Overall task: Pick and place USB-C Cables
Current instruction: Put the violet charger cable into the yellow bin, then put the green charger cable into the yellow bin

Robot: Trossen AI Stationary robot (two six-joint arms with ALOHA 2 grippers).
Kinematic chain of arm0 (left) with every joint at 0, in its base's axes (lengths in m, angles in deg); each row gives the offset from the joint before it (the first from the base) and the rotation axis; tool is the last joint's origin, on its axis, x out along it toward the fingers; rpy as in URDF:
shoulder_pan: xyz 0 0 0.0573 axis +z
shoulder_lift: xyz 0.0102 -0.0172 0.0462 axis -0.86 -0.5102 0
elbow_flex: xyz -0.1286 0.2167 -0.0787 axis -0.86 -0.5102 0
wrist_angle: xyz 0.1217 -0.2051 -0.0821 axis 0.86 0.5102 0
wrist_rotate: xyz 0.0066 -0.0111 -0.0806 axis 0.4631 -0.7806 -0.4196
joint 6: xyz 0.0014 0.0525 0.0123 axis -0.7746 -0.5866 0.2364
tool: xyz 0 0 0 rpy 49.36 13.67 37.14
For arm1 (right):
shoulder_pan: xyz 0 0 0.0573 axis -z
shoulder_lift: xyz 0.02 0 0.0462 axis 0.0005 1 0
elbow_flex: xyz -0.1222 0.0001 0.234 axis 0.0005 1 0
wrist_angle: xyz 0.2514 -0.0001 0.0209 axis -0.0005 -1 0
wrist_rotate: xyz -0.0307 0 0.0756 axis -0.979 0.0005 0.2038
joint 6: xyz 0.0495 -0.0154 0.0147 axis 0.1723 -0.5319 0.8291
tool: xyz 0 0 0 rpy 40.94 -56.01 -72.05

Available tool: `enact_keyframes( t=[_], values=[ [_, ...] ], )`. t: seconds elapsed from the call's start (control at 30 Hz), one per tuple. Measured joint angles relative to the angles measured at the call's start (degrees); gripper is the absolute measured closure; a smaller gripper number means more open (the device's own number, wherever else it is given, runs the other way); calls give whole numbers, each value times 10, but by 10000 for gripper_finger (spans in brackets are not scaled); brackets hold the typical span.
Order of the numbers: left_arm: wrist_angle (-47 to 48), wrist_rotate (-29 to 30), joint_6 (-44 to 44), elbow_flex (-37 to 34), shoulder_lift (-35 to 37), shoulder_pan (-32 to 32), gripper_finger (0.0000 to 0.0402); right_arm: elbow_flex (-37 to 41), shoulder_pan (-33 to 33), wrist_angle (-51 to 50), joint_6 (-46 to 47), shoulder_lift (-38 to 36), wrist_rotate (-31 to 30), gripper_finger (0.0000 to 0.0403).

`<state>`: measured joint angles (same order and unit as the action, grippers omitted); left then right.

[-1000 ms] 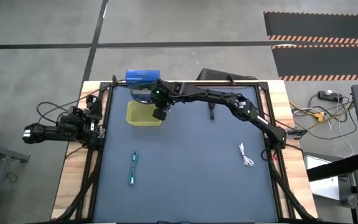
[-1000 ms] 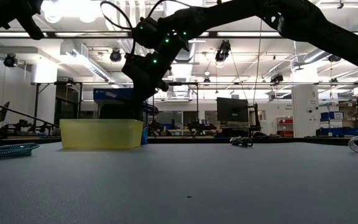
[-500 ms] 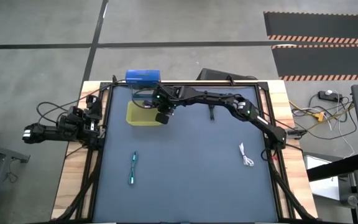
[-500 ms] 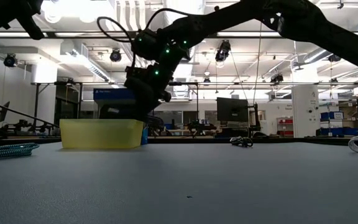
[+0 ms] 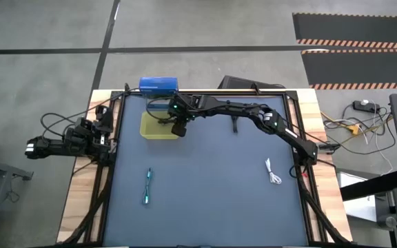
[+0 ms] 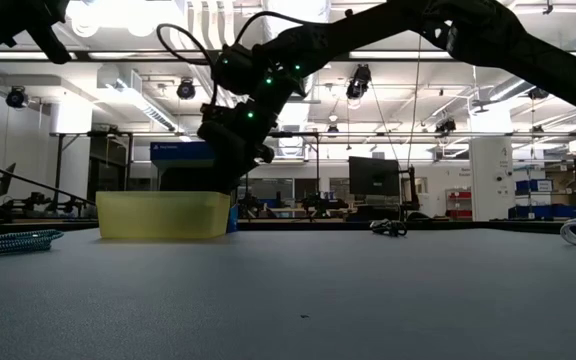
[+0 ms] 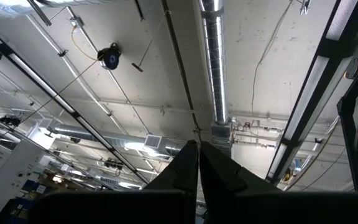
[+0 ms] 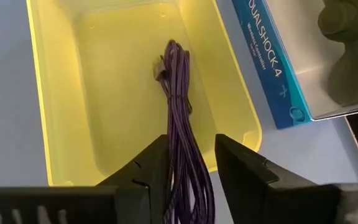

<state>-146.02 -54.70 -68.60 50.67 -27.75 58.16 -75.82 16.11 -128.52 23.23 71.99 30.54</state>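
Presently the dark purple cable [image 8: 180, 124] – a long, tight bundle of thin strands – hangs between the right gripper's [image 8: 188, 171] parted fingers into the yellow bin [image 8: 61, 124]. Left gripper [image 7: 197, 165] fingers together.

Bright overhead lights, backlit silhouetted arms

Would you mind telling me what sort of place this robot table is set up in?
Probably a large industrial lab or workshop: the low view shows an open hall with exposed ceiling ducts, a monitor on benches behind, and the high view shows a concrete floor with hazard-striped mats.
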Motion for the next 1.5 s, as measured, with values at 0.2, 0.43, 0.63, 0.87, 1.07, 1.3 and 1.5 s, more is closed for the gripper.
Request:
enact_keyframes(
  t=[0.2,0.43,0.63,0.87,1.07,1.3,1.5],
  values=[
    [0,0,0,0,0,0,402,-25,-2,-7,0,0,0,270],
    [3,0,0,0,0,0,402,-54,-16,-77,19,-19,-1,281],
    [29,0,0,-1,0,0,402,-53,-58,-196,29,-49,-1,295],
    [114,0,0,-1,-1,0,402,-53,-143,-276,9,-60,0,313],
    [218,-1,8,-1,-6,0,402,-53,-211,-292,-6,-64,1,330],
    [256,-15,154,-2,-35,0,402,-38,-257,-291,-11,-65,-12,345],
    [255,-77,237,-2,-80,0,402,27,-279,-289,4,-78,-30,351]
  ],
)
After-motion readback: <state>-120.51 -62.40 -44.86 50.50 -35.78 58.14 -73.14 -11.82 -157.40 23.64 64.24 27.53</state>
